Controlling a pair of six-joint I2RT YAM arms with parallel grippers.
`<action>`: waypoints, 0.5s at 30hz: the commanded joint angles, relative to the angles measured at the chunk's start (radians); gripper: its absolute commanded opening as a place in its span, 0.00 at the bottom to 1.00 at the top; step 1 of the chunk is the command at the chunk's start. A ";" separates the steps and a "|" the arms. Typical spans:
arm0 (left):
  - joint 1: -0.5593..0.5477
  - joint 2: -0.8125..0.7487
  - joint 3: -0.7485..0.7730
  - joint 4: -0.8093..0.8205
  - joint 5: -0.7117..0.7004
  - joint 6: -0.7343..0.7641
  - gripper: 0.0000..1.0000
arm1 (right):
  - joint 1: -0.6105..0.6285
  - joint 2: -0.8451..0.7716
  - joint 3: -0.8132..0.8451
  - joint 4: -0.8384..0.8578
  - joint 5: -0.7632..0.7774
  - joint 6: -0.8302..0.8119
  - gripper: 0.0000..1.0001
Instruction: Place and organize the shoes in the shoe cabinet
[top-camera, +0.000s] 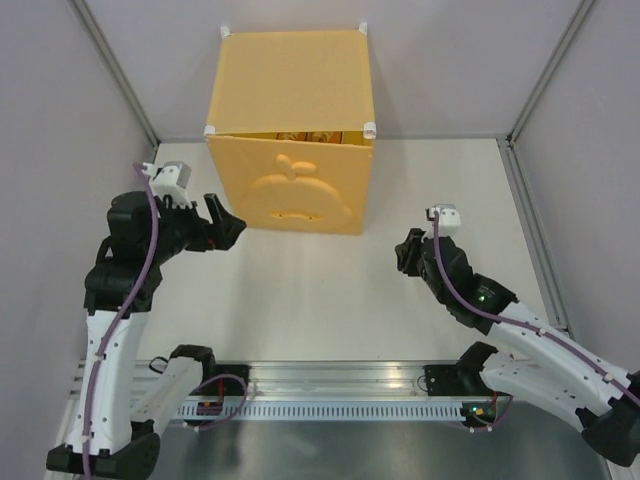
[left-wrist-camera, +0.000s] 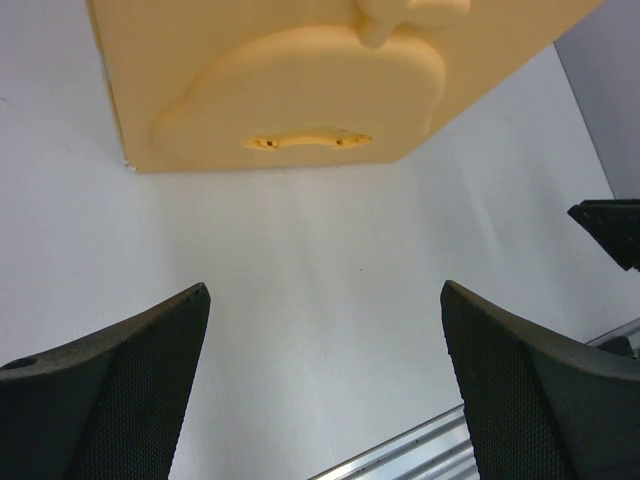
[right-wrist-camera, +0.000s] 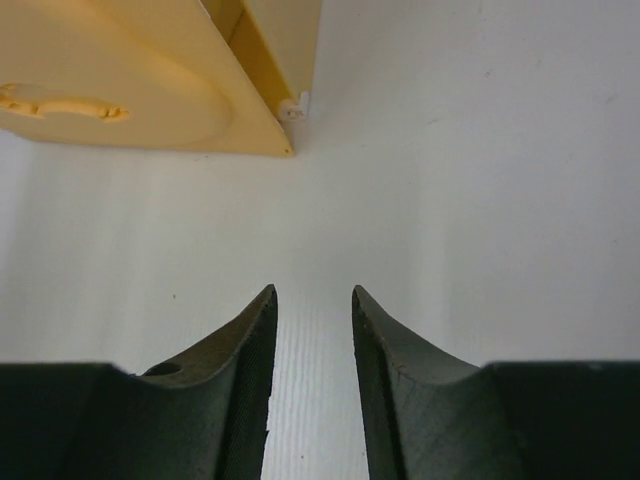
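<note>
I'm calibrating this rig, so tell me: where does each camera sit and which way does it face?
Top external: above and behind the arm bases, looking down across the table at the shoe cabinet; both arms show, left gripper and right gripper included.
Left wrist: on the left arm, facing the cabinet's door; its wide-spread fingers frame the bottom.
Right wrist: on the right arm, facing the door's bottom corner; its fingers, narrowly apart, fill the bottom.
Shared: both wrist views catch the door's handle slot.

White table — shoe cabinet, apparently rear-centre
</note>
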 joint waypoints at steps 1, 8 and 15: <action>-0.113 0.004 -0.064 0.104 -0.140 0.034 0.99 | -0.034 0.045 -0.029 0.256 -0.169 0.015 0.38; -0.270 -0.085 -0.229 0.212 -0.314 0.054 0.99 | -0.079 0.252 0.124 0.463 -0.334 0.023 0.15; -0.270 -0.015 -0.352 0.350 -0.288 0.001 1.00 | -0.125 0.425 0.273 0.523 -0.394 0.075 0.13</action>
